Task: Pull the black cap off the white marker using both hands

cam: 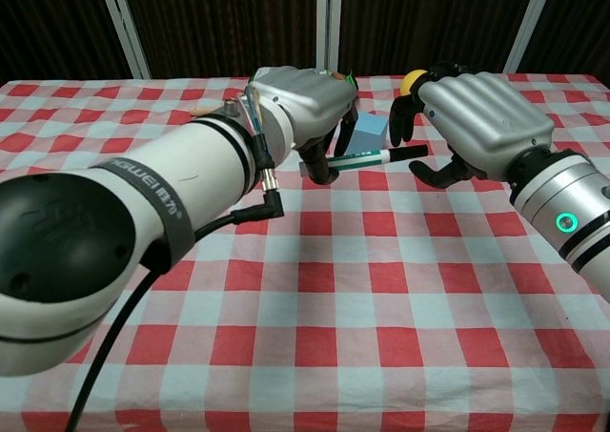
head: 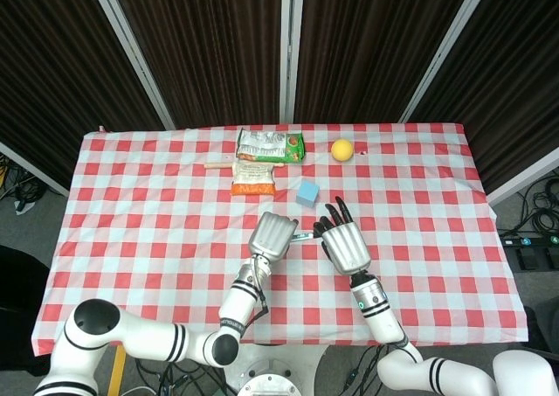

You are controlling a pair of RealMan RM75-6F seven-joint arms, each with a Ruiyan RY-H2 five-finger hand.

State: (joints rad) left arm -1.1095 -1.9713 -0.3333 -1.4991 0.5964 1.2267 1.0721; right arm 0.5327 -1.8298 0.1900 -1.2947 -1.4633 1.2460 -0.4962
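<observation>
My left hand [head: 272, 236] grips the white marker [cam: 360, 159] by its body and holds it level above the checked tablecloth, black cap [cam: 410, 152] pointing to the right. In the head view only a short piece of the marker [head: 304, 235] shows between the two hands. My right hand [cam: 474, 119] sits right at the cap end. Its fingers [cam: 401, 119] curve above the cap and its thumb hangs below, still apart and not clamped on it. From above, the right hand [head: 342, 242] hides the cap.
A blue cube [head: 307, 193] lies just behind the hands, with a yellow ball [head: 342, 149] further back right. Two snack packets [head: 271, 144] and a short wooden stick [head: 218, 164] lie at the back centre. The table's [head: 131, 239] near edge is close below the forearms.
</observation>
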